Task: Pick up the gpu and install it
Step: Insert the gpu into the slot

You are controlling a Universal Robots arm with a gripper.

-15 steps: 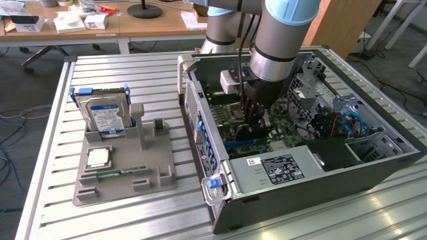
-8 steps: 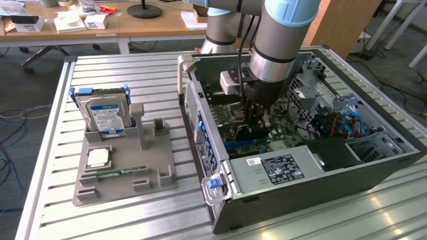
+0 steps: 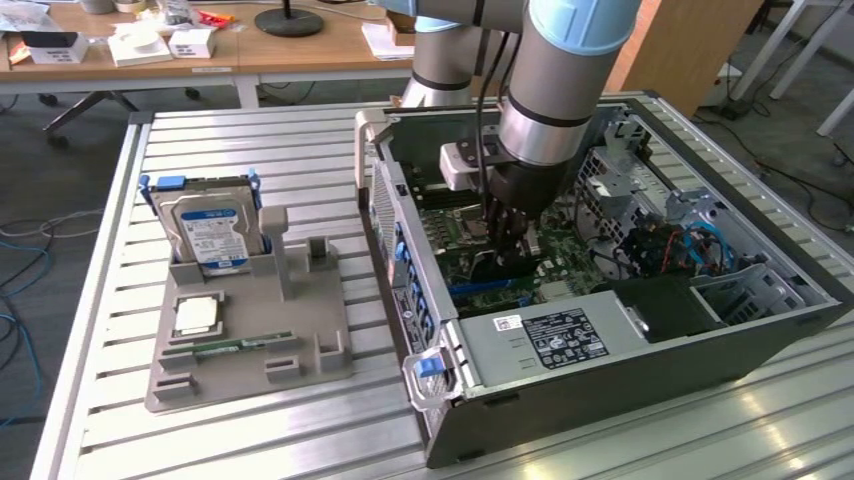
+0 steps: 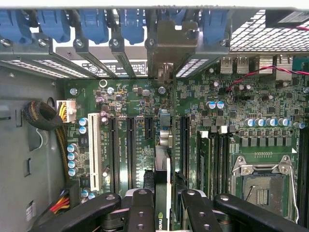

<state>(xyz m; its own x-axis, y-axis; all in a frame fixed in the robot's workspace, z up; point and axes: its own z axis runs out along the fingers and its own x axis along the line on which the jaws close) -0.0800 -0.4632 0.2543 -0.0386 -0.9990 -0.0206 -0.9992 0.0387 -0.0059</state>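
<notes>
Install step: jaws are gripping the gpu [image 4: 163, 159] edge-on inside the PC case [image 3: 641, 400], hovering over the motherboard [image 4: 140, 101], perhaps touching its slot; seating calls for square, straight pressing.

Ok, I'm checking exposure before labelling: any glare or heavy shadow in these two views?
Exterior view: glare streaks the metal table at the lower right, and the computer case is dim inside. Wrist view: the motherboard is evenly lit, while the gripper clamping the gpu reads near black.
</notes>
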